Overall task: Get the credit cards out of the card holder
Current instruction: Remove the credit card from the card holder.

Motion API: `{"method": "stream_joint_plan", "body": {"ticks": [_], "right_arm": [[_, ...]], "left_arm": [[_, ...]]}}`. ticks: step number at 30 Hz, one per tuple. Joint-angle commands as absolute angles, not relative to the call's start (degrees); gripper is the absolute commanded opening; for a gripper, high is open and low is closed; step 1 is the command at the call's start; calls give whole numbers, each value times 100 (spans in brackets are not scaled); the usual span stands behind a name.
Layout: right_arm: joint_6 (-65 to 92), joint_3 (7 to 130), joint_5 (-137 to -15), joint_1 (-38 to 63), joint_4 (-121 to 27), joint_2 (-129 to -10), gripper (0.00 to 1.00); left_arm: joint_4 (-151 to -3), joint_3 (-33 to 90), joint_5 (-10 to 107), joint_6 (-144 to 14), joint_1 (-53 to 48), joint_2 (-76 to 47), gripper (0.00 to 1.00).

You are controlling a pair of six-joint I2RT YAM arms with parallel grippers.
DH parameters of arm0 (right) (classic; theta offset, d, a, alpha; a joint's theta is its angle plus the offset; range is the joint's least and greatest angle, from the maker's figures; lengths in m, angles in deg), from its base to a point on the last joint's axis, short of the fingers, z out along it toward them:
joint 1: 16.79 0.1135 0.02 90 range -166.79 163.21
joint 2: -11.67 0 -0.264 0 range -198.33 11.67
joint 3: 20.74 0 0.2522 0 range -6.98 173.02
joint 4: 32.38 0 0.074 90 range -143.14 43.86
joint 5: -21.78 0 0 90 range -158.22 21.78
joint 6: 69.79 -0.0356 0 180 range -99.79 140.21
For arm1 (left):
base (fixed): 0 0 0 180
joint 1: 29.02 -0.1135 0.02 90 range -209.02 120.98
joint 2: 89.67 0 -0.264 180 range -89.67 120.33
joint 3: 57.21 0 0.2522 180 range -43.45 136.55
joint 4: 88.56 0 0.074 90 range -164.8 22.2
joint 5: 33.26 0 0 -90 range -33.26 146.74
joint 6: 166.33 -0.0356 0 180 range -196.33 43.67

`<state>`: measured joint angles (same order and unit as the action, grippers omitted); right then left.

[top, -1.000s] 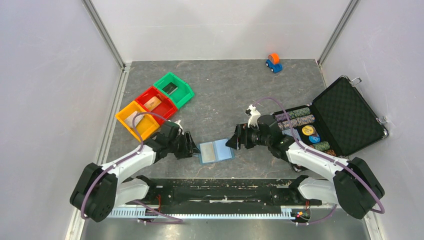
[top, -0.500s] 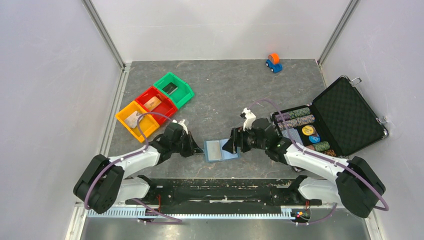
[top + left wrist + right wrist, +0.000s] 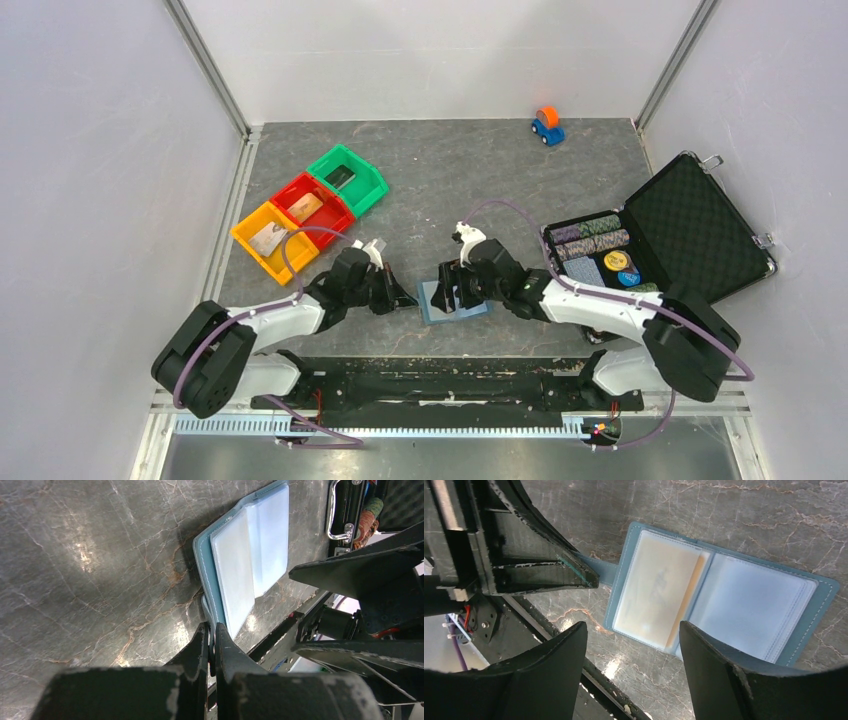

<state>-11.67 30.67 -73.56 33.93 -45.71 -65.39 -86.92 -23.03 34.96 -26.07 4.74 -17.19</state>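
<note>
Blue card holder (image 3: 724,605) lies open; left tool (image 3: 212,640) clamps its edge, right tool (image 3: 631,630) gapes above.

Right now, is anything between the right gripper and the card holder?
Nothing. In the right wrist view the open right gripper hangs over the open card holder with only air between; the left gripper pinches its strap off to the side.

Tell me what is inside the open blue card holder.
One sleeve of the card holder shows a tan card behind clear plastic. Whether more cards lie beneath it cannot be seen.
</note>
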Motion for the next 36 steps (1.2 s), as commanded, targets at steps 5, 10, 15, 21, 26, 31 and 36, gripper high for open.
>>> {"method": "stream_joint_plan", "body": {"ticks": [5, 10, 15, 21, 26, 31, 36], "right_arm": [[-1037, 3514, -7109, 3624, -4602, -7099, 64], [-970, 3662, -7099, 3758, -4599, -7425, 62], [-834, 3853, -6858, 3897, -5013, -7669, 55], [-773, 4007, -6392, 3963, -5408, -7874, 48], [-773, 4019, -6153, 3994, -5530, -7841, 41], [-832, 4072, -6165, 4012, -5581, -7735, 41], [-883, 4099, -6337, 4050, -5396, -7566, 46]], "left_arm": [[-8944, -2363, 3336, -2481, 509, -1858, 2], [-8938, -2359, 3302, -2490, 518, -1881, 2], [-8832, -2294, 3305, -2566, 517, -1892, 2], [-8691, -2198, 3303, -2681, 519, -1882, 2], [-8554, -2166, 3356, -2754, 517, -1936, 2], [-8506, -2133, 3346, -2781, 518, -1922, 2], [-8508, -2131, 3348, -2769, 519, -1922, 2]]}}
